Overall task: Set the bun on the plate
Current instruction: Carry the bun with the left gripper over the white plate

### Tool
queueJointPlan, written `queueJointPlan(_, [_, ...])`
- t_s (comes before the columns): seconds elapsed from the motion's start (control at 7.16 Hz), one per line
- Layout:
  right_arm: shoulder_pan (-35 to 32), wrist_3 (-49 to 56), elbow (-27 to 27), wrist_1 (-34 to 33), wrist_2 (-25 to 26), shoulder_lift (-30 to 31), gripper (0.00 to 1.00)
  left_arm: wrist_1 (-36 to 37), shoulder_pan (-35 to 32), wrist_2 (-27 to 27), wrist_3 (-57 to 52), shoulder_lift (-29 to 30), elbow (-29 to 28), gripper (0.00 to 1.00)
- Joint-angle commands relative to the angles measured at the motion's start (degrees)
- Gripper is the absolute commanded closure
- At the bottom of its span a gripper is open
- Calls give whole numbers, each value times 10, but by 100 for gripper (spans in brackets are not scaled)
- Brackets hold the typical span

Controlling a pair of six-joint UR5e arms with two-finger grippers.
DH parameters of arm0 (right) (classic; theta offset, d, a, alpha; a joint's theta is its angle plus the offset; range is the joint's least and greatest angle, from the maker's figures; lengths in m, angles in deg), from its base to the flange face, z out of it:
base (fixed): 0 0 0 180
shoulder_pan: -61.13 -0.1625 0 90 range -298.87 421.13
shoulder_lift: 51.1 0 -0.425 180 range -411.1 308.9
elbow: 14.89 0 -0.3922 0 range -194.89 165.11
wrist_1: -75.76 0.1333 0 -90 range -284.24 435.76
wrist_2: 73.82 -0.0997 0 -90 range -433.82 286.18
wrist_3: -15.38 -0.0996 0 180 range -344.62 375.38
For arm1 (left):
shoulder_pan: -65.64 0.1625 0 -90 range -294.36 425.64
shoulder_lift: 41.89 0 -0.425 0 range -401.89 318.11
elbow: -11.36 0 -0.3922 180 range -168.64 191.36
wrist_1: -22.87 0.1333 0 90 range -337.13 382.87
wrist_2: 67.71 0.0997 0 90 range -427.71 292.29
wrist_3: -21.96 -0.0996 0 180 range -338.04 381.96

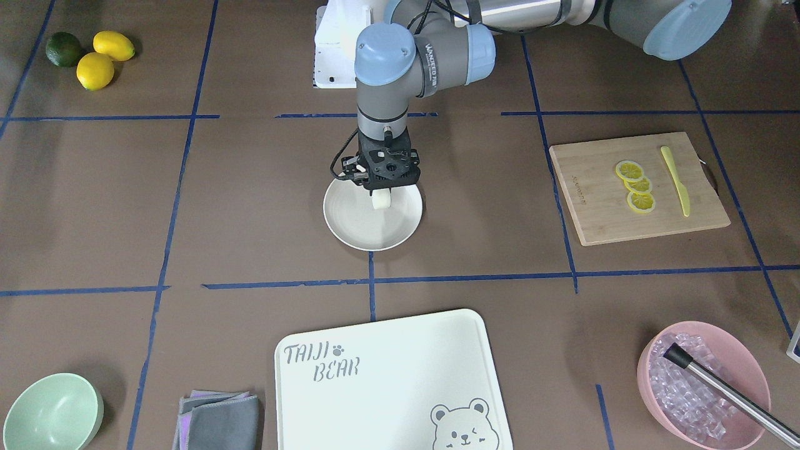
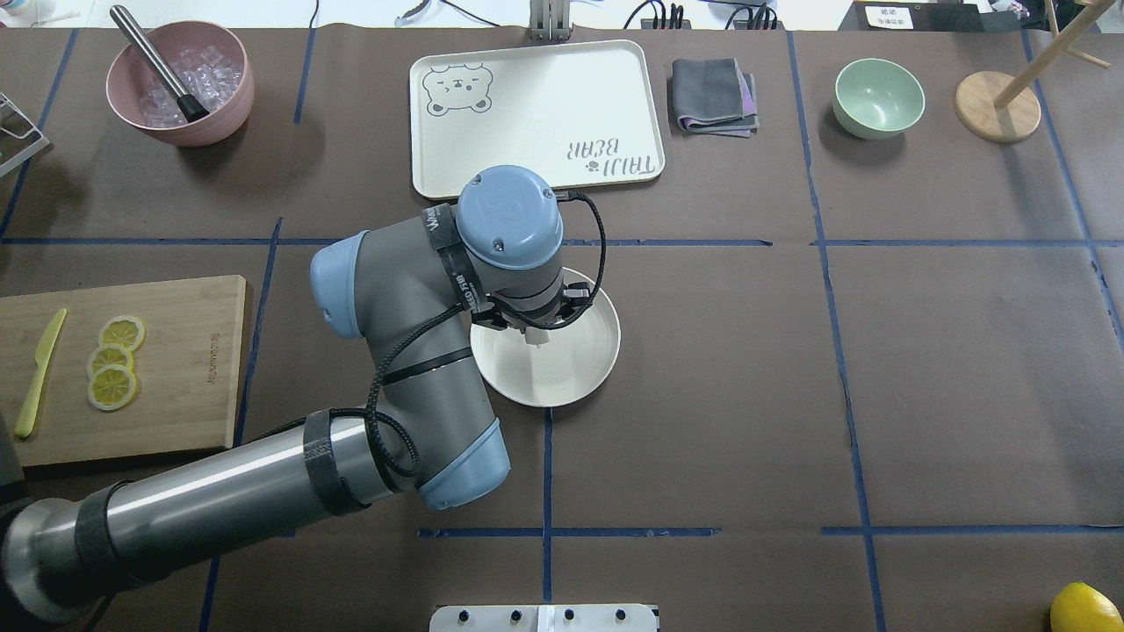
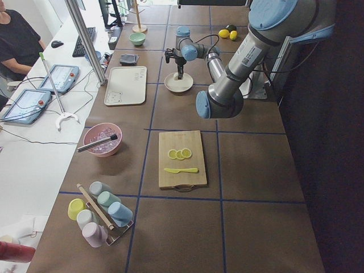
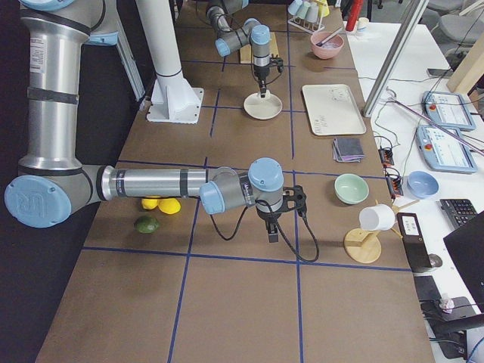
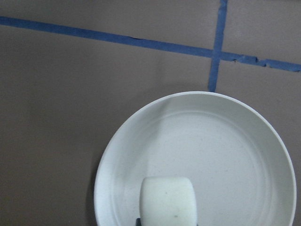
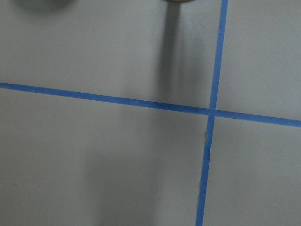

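The small white bun (image 1: 381,200) hangs under my left gripper (image 1: 381,194), which is shut on it, over the far half of the round cream plate (image 1: 362,226). The left wrist view shows the bun (image 5: 168,198) close up at the bottom, with the plate (image 5: 225,141) spread out beneath it. I cannot tell whether the bun touches the plate. From overhead, the wrist covers most of the bun above the plate (image 2: 575,364). My right gripper (image 4: 273,233) shows clearly only in the exterior right view, low over bare table, and I cannot tell its state.
A white bear-printed board (image 1: 387,381) lies at the operators' side of the plate. A wooden board (image 1: 594,206) holds lemon slices (image 1: 634,186) and a yellow knife. A pink ice bowl (image 1: 744,369), green bowl (image 1: 50,412), grey cloth (image 1: 219,420) and whole lemons (image 1: 94,59) sit farther off.
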Motion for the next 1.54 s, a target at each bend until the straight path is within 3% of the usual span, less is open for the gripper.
queueJointPlan(0.0, [-5, 2, -1, -1, -2, 0, 0, -30, 13, 0, -2, 13, -39, 63])
queueJointPlan(0.42, [-7, 2, 0, -2, -2, 0, 0, -54, 14, 0, -5, 13, -60, 60])
queueJointPlan(0.56, [-7, 2, 0, -2, -2, 0, 0, -54, 14, 0, -6, 13, -60, 45])
queueJointPlan(0.98, [-7, 1, 2, -2, -2, 0, 0, -54, 13, 1, -8, 11, -59, 19])
queueJointPlan(1.12, [-7, 1, 2, -2, -2, 0, 0, -49, 10, 0, -32, 12, -55, 4])
queueJointPlan(1.4, [-8, 2, 1, -2, -2, 0, 0, 9, -26, -18, -49, 1, 4, 0])
